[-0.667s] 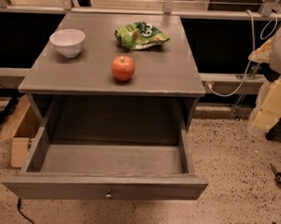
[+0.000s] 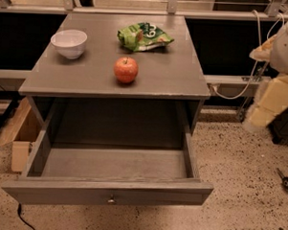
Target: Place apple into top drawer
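Item 1, cabinet: a grey wooden cabinet (image 2: 169, 75) stands on a speckled floor (image 2: 241, 188), with its flat top facing the camera.

Item 2, apple (image 2: 126, 69): it sits upright on the cabinet top, near the front edge and slightly right of centre. Its stem points up. Nothing touches it.

Item 3, top drawer (image 2: 59, 192): it is pulled well out toward the camera, directly below and in front of the apple. The inner floor and both side walls are in plain sight. A small round knob (image 2: 111, 200) sits at the middle of the front panel.

Item 4, other goods on the top: a white bowl (image 2: 69, 43) stands at the back left, well apart from the apple. A green snack bag (image 2: 143, 36) lies flat at the back centre, behind the apple and not touching it.

Item 5, gripper (image 2: 265, 107): it hangs at the far right of the view, beyond the cabinet's right side, well above the level of the cabinet top and well apart from the apple and the drawer. It shows only as pale yellowish and white shapes. It is open. It is not in contact with any item on the cabinet.

Item 6, surroundings: a light wooden box (image 2: 18, 135) stands on the floor to the left of the drawer. A pale cable (image 2: 236, 93) loops behind the cabinet's right side.
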Controlling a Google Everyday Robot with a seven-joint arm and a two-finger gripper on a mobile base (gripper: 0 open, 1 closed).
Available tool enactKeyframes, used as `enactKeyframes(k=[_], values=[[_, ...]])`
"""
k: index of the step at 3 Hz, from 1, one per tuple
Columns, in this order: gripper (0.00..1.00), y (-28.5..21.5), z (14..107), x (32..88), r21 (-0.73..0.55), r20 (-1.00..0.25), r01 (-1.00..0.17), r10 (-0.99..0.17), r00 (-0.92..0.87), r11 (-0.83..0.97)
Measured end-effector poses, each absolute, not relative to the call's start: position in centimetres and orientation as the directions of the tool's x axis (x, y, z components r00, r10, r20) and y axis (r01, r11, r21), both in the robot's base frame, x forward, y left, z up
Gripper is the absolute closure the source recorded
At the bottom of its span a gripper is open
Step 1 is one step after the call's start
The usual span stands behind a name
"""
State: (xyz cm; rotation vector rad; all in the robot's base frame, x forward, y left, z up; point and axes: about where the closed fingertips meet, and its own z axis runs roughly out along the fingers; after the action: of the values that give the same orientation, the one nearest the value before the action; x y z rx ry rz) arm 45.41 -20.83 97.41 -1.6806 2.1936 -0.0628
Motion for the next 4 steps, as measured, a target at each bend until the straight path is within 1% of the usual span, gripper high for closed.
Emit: enactKeyframes(k=[1, 2, 3, 4], values=[[0.0, -17.6, 96.4, 50.5, -0.268, -0.454, -0.901, -0.87, -0.195, 0.342], [0.0, -15.0, 96.1, 53.9, -0.263, -0.573, -0.889, -0.802, -0.169, 0.375], [0.0, -14.7, 96.0, 54.2, -0.262, -0.579, -0.888, -0.798, -0.168, 0.377], [0.0, -13.4, 95.4, 55.5, -0.258, -0.612, -0.885, -0.775, -0.161, 0.387]])
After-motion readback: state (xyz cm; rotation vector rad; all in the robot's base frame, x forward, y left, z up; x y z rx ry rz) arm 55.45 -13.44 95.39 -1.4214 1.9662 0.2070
